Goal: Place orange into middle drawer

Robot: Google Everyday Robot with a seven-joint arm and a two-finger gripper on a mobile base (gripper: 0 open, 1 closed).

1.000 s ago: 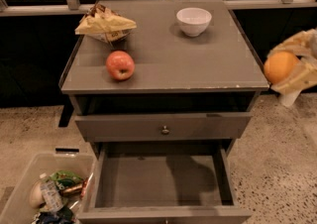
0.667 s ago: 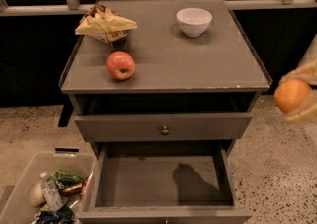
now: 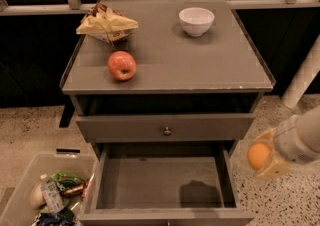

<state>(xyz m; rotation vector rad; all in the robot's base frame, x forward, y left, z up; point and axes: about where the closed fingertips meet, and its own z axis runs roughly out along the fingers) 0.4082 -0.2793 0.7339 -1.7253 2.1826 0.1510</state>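
A single camera looks steeply down from above and in front of the grey square-topped cabinet [image 3: 200,65], facing its front. It is near enough that the cabinet fills most of the view. The cabinet's far edge sits near the upper border, and the pulled-out wide grey middle drawer [image 3: 150,185] runs to the lower border. Right of the cabinet, at drawer height, the gripper [image 3: 265,159] enters from the right border, apparently closed round the small round orange [image 3: 257,155].
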